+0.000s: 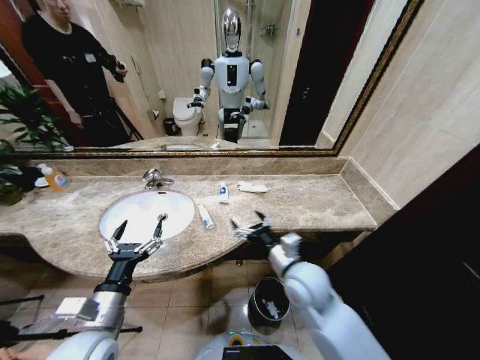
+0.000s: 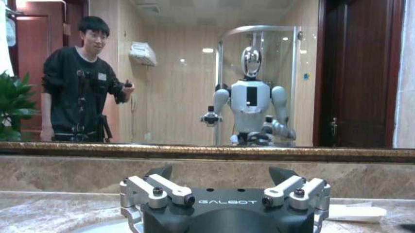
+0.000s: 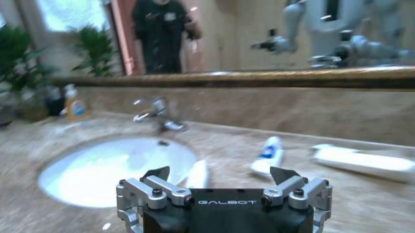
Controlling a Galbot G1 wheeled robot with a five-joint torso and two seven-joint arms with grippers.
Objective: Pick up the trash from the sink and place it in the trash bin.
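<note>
The white oval sink sits in the marble countertop. The trash I see lies on the counter, not in the basin. One white tube lies by the basin's right rim. Another tube with a blue mark and a white wrapper lie farther back. My left gripper hangs open over the basin's front rim. My right gripper is open above the counter just right of the near tube. The black trash bin stands on the floor below the counter's front edge.
A chrome faucet rises behind the basin. A yellow bottle with a white cap stands at the counter's far left beside a plant. A mirror spans the wall behind and reflects a person. A dark wall closes the right side.
</note>
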